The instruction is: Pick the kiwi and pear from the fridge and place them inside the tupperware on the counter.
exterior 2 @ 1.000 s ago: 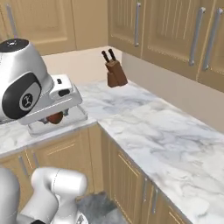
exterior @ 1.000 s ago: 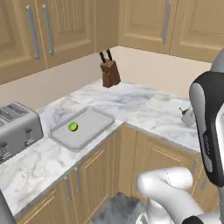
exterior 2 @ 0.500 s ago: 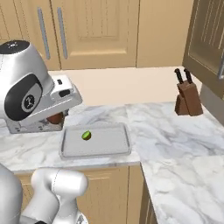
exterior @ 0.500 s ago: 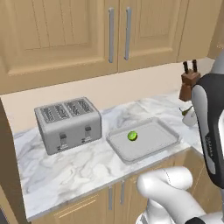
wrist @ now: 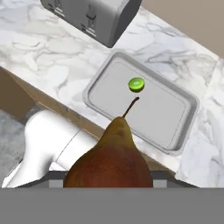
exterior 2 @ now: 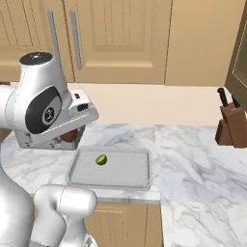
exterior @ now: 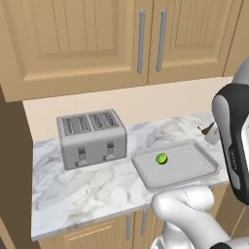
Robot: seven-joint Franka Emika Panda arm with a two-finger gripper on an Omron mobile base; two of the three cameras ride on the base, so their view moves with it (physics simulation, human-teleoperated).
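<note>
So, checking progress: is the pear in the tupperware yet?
No, the pear sits in the gripper short of the tupperware, which holds the kiwi.

We find no readable text, label, brand or number in these views except the brand lettering and logo on the robot's arm. The toaster (exterior: 92, 137) shows plain silver faces, and the tupperware (exterior: 194, 175) and the worktop (exterior: 87, 189) carry no markings we can make out.
</note>
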